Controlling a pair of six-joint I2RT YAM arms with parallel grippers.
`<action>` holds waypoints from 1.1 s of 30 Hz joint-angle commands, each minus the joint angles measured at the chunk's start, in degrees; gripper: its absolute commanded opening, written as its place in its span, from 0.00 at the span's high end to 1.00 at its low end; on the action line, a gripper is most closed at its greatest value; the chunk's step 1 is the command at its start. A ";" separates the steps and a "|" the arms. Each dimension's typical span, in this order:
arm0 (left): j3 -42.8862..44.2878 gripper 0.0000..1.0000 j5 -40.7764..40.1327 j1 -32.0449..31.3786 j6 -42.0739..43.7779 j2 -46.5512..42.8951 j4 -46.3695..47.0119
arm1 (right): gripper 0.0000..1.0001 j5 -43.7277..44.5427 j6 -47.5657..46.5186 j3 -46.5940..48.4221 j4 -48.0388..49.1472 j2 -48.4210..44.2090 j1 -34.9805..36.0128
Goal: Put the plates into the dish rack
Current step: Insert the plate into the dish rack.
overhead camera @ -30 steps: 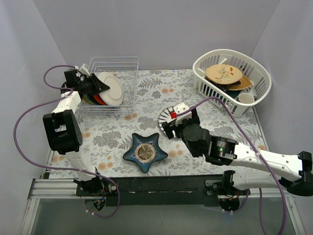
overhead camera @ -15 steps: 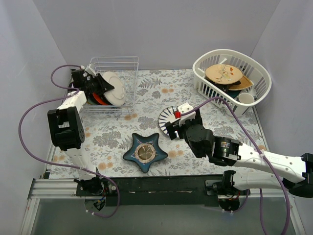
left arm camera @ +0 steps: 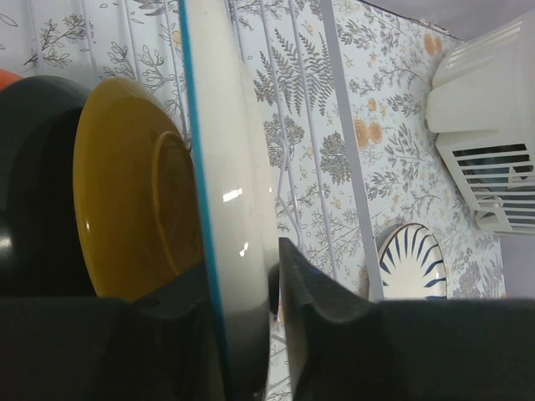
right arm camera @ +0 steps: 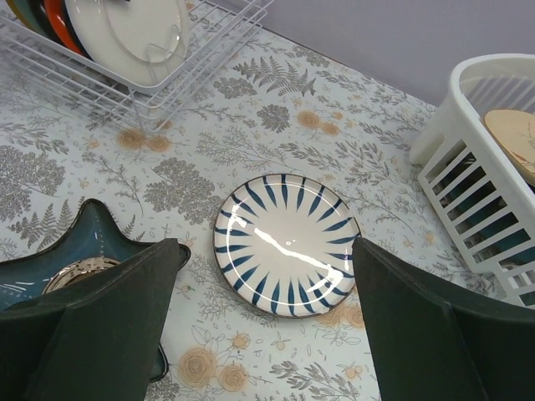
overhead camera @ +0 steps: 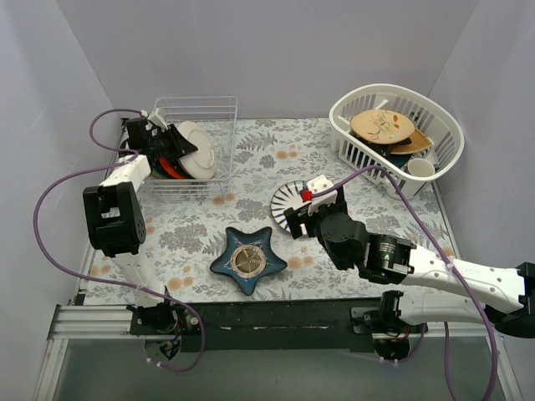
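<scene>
Off-white plate [overhead camera: 199, 150] stands on edge inside the dish rack [overhead camera: 209, 107], at 10 o'clock on the desk [overhead camera: 201, 230]. Left fingers [overhead camera: 171, 146] are clamped on its rim, one pad on each face. The left wrist view shows the yellow plate [left arm camera: 125, 200] just beside it. The orange-red plate [overhead camera: 171, 170] stands further along in the rack. Cannot tell whether the held plate's lower rim is bearing on the base wires.

Judged step: seating this plate.
- Keep it upright and parallel to the yellow one.
- Lower it between two dividers.
- Release only once the rim is bearing on the wire.
- Withdraw along the plate's plane to avoid nudging its neighbours.

White plate with dark blue rays [right arm camera: 288, 242] lies flat near desk centre, at 1 o'clock from the blue star dish [overhead camera: 248, 261]. Right fingers [overhead camera: 294, 215] are spread wide and hang over it, holding nothing. Being flat, it probably needs a rim pinch. White basket [overhead camera: 435, 113] sits at 2 o'clock.
</scene>
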 commanded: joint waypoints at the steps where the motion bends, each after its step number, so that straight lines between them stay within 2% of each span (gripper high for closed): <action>1: 2.24 0.71 -2.91 -0.92 2.53 -2.97 -0.96 | 0.08 -0.42 1.06 -0.45 1.12 -0.18 -0.23; 3: 2.51 0.69 -3.87 -0.92 2.97 -3.33 -1.84 | 0.08 -0.59 1.23 -0.54 1.38 -0.01 -0.23; 4: 2.95 0.64 -4.23 -0.83 3.15 -3.68 -2.02 | 0.08 -0.68 1.23 -0.54 1.38 0.00 -0.23; 9: 3.21 0.55 -5.81 -0.92 3.85 -4.73 -3.07 | 0.08 -0.95 1.32 -0.54 1.47 0.08 -0.23; 20: 5.94 0.48 -11.00 0.40 5.52 -7.11 -6.32 | 0.08 -2.00 1.59 -0.54 1.82 0.52 -0.23; 33: 4.18 0.40 -15.21 3.21 4.73 -9.83 -7.29 | 0.08 -1.91 1.41 -0.54 1.91 0.70 -0.23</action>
